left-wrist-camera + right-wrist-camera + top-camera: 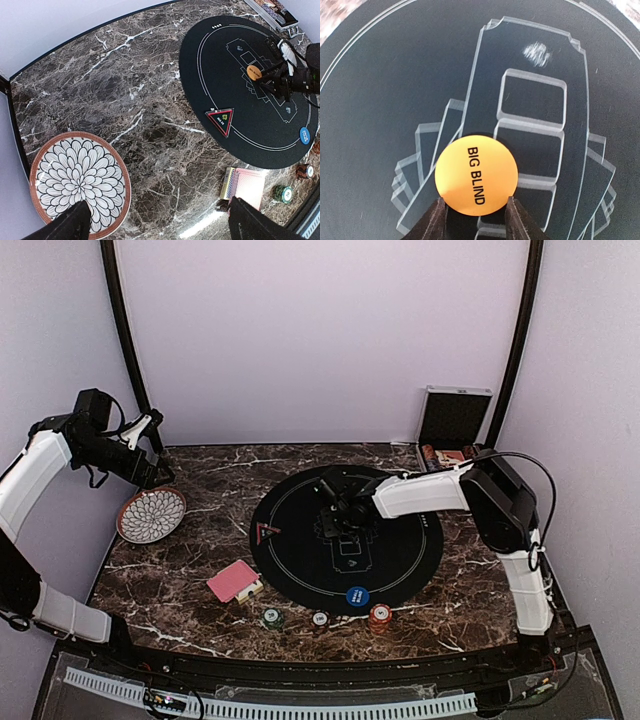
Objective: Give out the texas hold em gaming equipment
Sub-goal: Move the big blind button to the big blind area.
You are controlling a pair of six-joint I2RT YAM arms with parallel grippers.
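Presently the right pincer [476, 202] is out over the middle of the round black mat [290, 560], its jaws narrowed onto an orange BIG BLIND disc [476, 172].
- Grip: the two fingers [436, 222] pinch the disc's near edge, one on each side. Most of the face sticks out beyond the tips, lettering up. An edge grip makes sense: the disc is thin and flat, so there is nothing else to catch hold of.
- Disc sits over the printed card outlines at the mat's centre. Cannot tell whether it rests on the mat or hangs just above it.
- Left pincer [160, 202]: jaws wide, nothing between them, held high over the left side of the desk [125, 90] beside the patterned plate [75, 175]. My read is that it is parked clear so the right arm has the mat to itself.
- Other pieces: blue disc [357, 596] on the mat's near rim; a row of three chips [319, 619] just off the mat on the near desk; red-backed cards [232, 581] stacked to the left of the chips. All are well apart from either pincer.
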